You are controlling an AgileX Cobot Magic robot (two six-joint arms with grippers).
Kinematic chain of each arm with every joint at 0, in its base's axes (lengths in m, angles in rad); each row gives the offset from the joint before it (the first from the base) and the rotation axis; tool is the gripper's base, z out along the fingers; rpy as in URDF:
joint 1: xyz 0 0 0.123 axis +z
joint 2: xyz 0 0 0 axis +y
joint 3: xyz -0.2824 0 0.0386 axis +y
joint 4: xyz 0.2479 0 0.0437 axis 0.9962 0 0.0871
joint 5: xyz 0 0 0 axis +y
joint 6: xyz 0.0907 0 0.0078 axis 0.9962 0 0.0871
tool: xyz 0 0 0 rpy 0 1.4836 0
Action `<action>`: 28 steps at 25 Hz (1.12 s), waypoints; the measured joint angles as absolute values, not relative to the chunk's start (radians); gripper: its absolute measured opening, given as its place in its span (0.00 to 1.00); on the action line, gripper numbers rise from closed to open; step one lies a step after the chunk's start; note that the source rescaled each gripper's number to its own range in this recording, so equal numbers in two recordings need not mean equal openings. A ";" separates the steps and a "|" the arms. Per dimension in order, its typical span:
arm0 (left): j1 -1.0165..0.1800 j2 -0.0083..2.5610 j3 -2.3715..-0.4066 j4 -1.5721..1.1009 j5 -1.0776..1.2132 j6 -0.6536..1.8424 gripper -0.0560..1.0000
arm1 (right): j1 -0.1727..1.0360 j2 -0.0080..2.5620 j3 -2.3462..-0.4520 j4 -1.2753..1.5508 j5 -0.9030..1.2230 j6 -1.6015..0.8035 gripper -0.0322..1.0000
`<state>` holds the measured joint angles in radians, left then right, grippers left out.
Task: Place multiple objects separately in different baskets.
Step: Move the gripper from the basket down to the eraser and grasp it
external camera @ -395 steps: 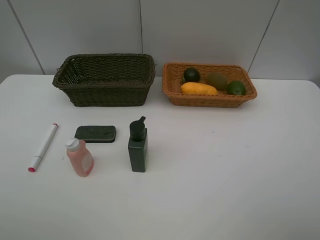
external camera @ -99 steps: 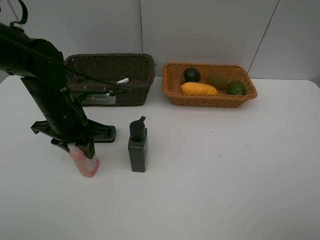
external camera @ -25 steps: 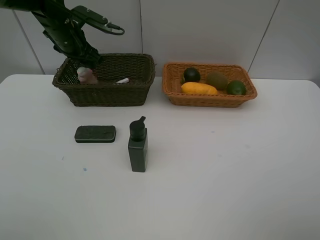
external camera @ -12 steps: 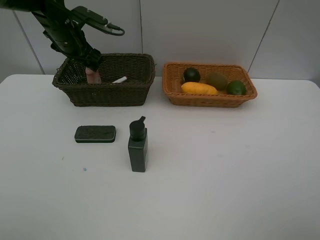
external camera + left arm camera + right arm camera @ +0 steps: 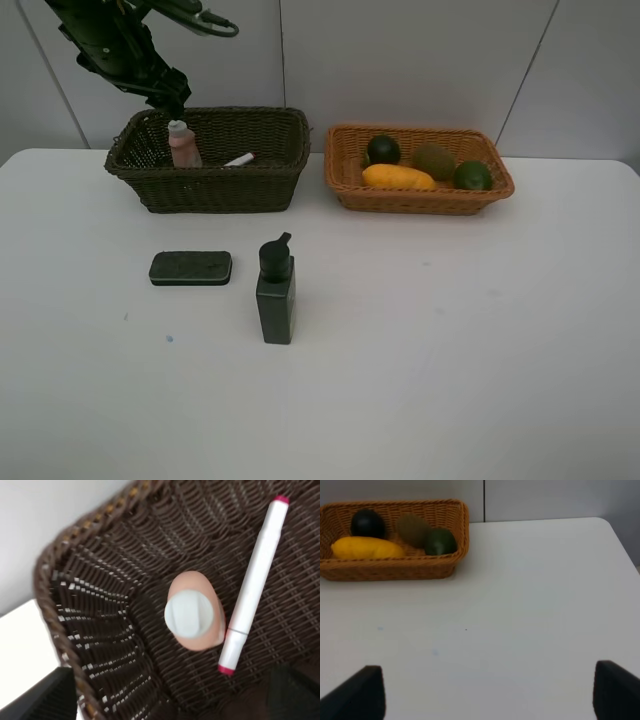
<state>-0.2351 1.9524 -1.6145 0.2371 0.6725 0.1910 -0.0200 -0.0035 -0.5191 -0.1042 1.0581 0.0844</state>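
Standing upright beside the white marker (image 5: pixel 255 580) in the dark wicker basket (image 5: pixel 210 188), the pink bottle (image 5: pixel 183 146) is overhung by the empty, spread left gripper (image 5: pixel 172 98); the right gripper (image 5: pixel 490 695) is equally spread.

Count: 2 baskets, 4 fruits, 4 other items.
Baskets 2: 1 dark basket (image 5: pixel 210 188) under the left gripper (image 5: pixel 172 98), 1 orange-tan basket (image 5: pixel 420 199) off to its side. Fruits 4, all in the orange-tan basket, far from the gripper: 1 mango (image 5: pixel 398 177), 1 lime (image 5: pixel 472 176), 1 kiwi (image 5: pixel 434 160), 1 mangosteen (image 5: pixel 383 150). Other items 4: 1 pink bottle (image 5: pixel 182 146) and 1 marker (image 5: pixel 239 159) just below the gripper in the dark basket; 1 pump bottle (image 5: pixel 275 295) and 1 black block (image 5: pixel 190 268) on the table (image 5: pixel 450 350), well apart from it.
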 joint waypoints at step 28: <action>-0.453 1.666 -1.158 0.153 0.784 0.962 1.00 | -0.020 -0.004 -0.519 -0.104 1.058 0.084 1.00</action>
<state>-0.4532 1.6657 -1.1583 0.1531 0.7843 0.9623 -0.0200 -0.0035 -0.5191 -0.1042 1.0581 0.0844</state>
